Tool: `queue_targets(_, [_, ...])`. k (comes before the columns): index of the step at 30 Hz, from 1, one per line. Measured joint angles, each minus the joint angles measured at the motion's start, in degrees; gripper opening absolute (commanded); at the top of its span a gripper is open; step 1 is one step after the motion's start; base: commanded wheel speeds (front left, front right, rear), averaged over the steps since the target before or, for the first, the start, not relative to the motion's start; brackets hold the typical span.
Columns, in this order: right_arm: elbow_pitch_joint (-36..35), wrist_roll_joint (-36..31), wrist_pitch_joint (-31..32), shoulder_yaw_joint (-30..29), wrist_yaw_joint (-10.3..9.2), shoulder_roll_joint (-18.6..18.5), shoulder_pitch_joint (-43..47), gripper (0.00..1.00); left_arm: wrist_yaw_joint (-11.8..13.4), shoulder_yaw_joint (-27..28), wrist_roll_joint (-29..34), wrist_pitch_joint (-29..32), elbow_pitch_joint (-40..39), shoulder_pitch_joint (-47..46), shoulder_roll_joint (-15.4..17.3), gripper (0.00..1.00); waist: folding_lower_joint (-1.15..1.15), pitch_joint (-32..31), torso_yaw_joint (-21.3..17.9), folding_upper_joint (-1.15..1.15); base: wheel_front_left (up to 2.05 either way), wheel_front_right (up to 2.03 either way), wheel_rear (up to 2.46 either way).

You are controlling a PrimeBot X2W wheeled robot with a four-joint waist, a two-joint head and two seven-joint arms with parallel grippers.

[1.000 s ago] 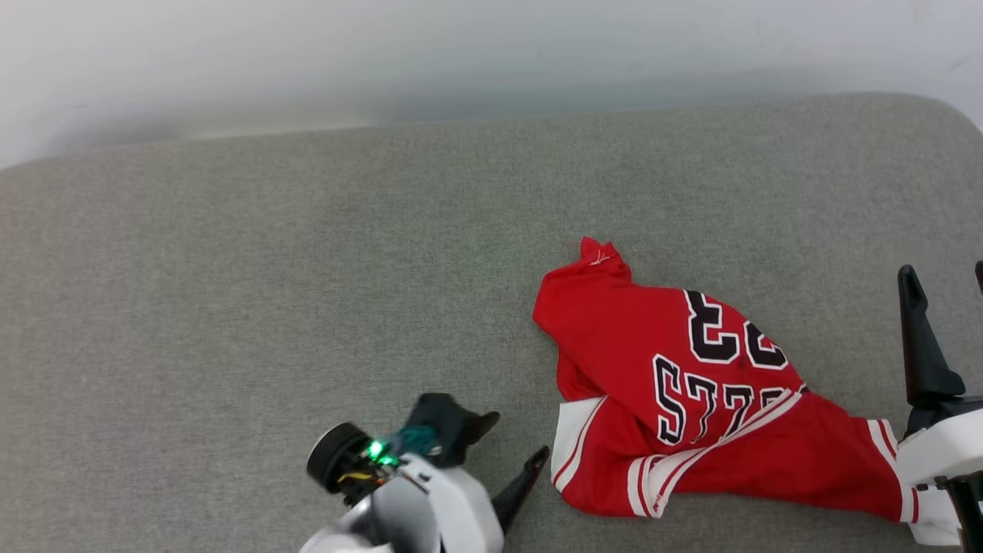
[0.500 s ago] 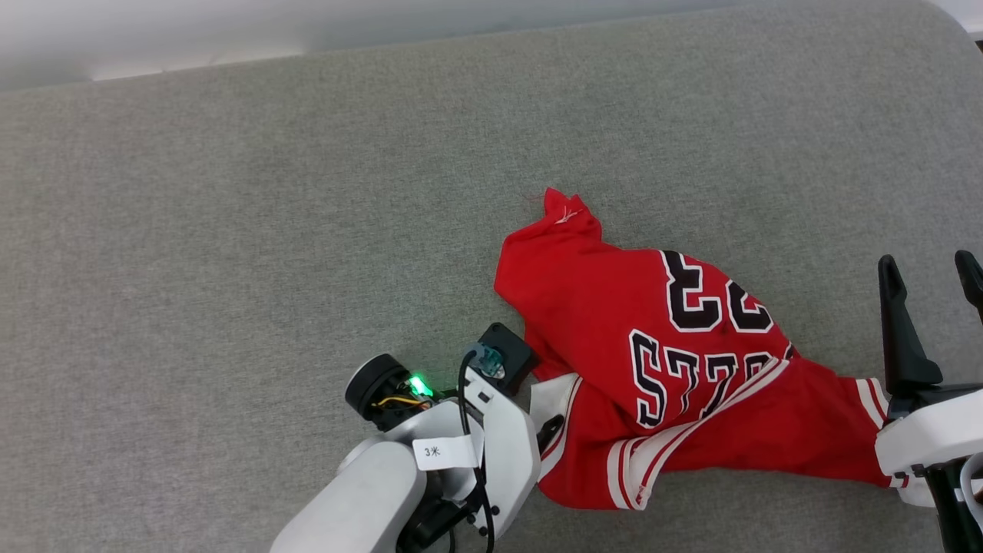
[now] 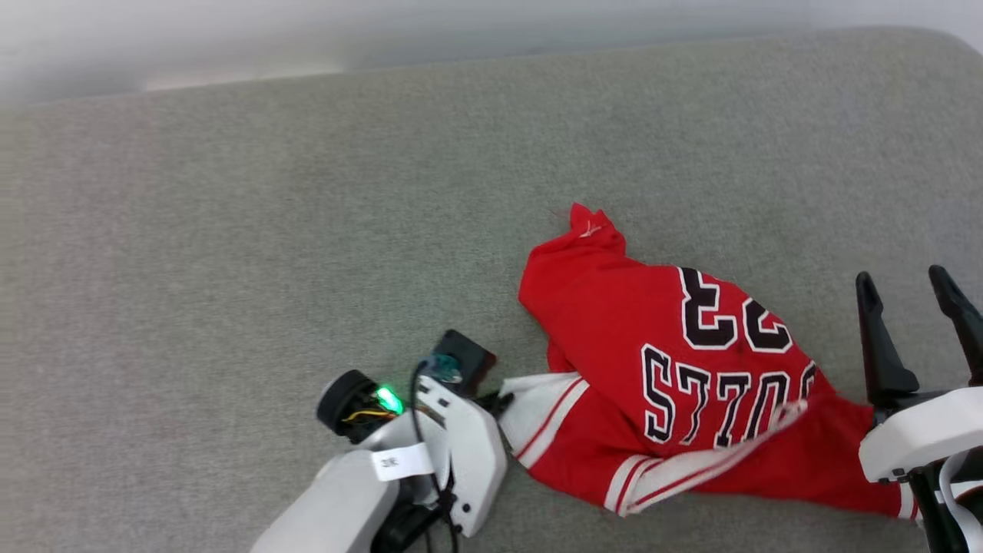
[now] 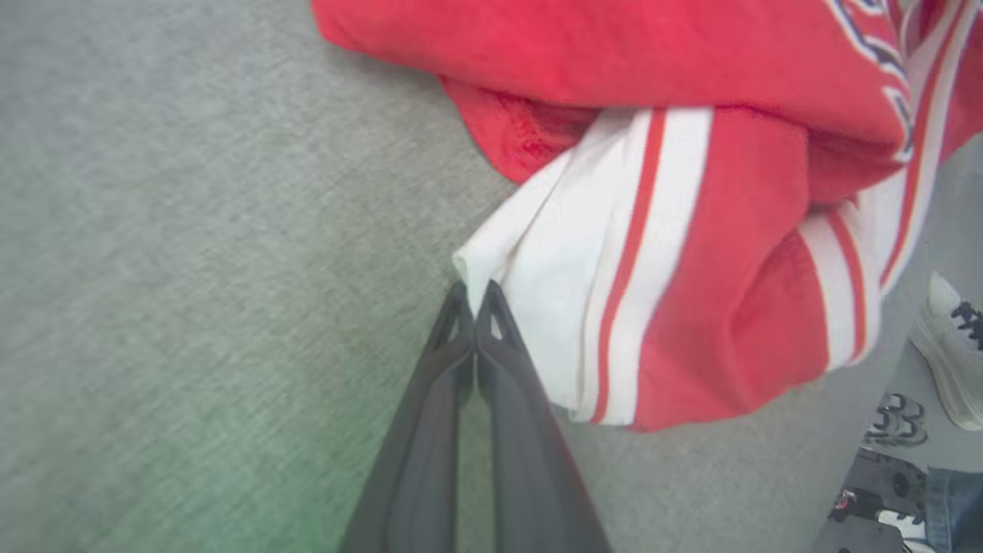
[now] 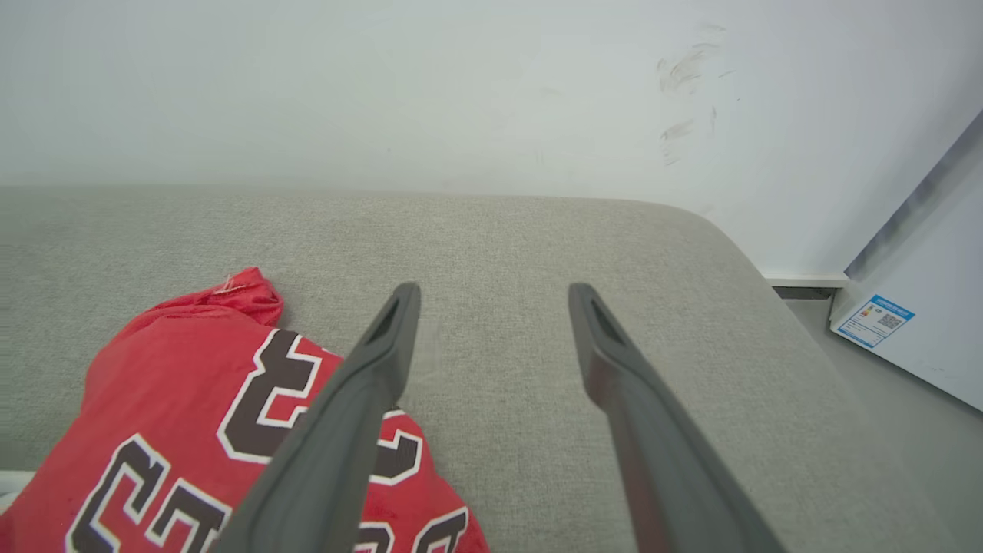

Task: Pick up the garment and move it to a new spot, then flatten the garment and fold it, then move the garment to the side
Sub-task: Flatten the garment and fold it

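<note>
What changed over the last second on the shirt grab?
The left gripper moved right to the shirt, and its fingers, open before, shut on the white sleeve at its corner, now drawn out toward it. The right gripper stayed open by the shirt's other end; the rest of the shirt lies as before on the grey cushion. The head view itself also shifted.

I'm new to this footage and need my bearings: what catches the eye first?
A crumpled red garment with black lettering lies on the grey cushion, towards the robot's right. The left gripper is shut on its white sleeve corner; the right gripper stands open beside it.
</note>
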Motion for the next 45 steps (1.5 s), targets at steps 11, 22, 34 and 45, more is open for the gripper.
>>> queue_targets(11, [1.80,0.60,1.60,2.08,0.00,-1.38,1.67,1.00,12.17,14.29,-1.76,-9.95,-11.41,8.79,7.48,0.00,0.00,-5.65,6.76,0.00,0.00,0.00,0.00])
queue_targets(22, [3.91,0.80,2.52,3.16,0.00,-1.36,2.48,1.00,16.95,20.43,-6.02,-11.24,-10.78,22.96,11.27,0.00,-0.01,-6.50,9.81,0.00,0.00,0.00,0.00])
queue_targets(34, [4.83,1.46,5.00,5.42,0.01,-2.57,2.80,1.00,14.25,20.05,-2.24,-24.52,-8.69,20.30,10.51,1.00,-0.01,-9.08,10.41,0.00,0.00,0.00,0.00])
queue_targets(45, [-3.18,9.04,29.22,13.45,0.00,-12.77,3.99,1.00,13.29,19.34,5.97,-37.69,-15.95,17.22,11.52,1.00,-0.01,-9.64,10.37,0.00,0.00,0.00,0.00])
